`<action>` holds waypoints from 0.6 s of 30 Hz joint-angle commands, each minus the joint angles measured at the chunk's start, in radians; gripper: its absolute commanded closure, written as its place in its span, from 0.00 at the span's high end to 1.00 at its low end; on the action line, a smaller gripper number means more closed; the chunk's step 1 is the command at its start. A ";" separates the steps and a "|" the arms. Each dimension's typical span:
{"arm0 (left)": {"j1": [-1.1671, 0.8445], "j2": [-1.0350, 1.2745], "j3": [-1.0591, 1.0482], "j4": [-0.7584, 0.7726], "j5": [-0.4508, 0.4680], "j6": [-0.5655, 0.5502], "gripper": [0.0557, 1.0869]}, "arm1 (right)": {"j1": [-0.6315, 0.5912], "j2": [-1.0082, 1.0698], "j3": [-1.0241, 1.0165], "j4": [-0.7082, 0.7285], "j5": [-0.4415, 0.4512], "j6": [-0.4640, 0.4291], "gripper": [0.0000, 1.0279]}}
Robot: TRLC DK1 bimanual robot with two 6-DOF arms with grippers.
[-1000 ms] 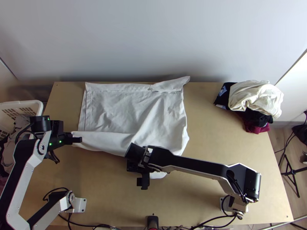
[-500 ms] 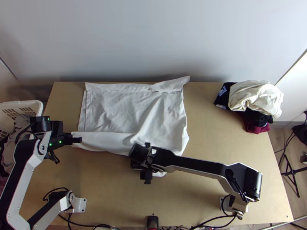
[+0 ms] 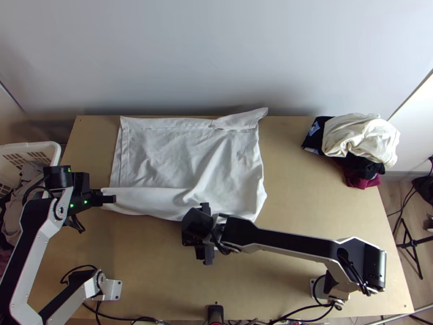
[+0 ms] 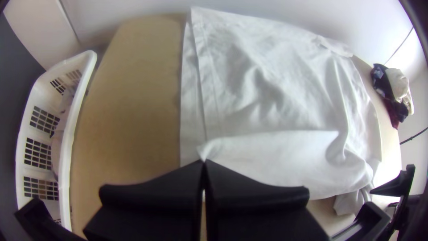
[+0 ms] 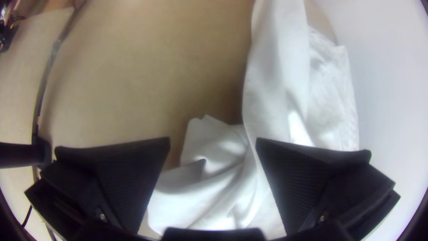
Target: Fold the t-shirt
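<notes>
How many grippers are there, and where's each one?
2: the left gripper, shut on the shirt near its left end; the right gripper, open at the shirt's near edge.

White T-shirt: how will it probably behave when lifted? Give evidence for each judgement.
The white T-shirt is probably floppy: creases and soft folds run across it. Lifted only where the left gripper pinches it, the rest would likely sag. Rolling seems unlikely, as it lies wide and limp on the table.
</notes>
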 commanded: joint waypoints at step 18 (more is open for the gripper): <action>0.000 0.002 -0.009 0.004 0.001 -0.005 0.03 | 0.020 0.121 0.019 -0.015 -0.033 -0.086 0.68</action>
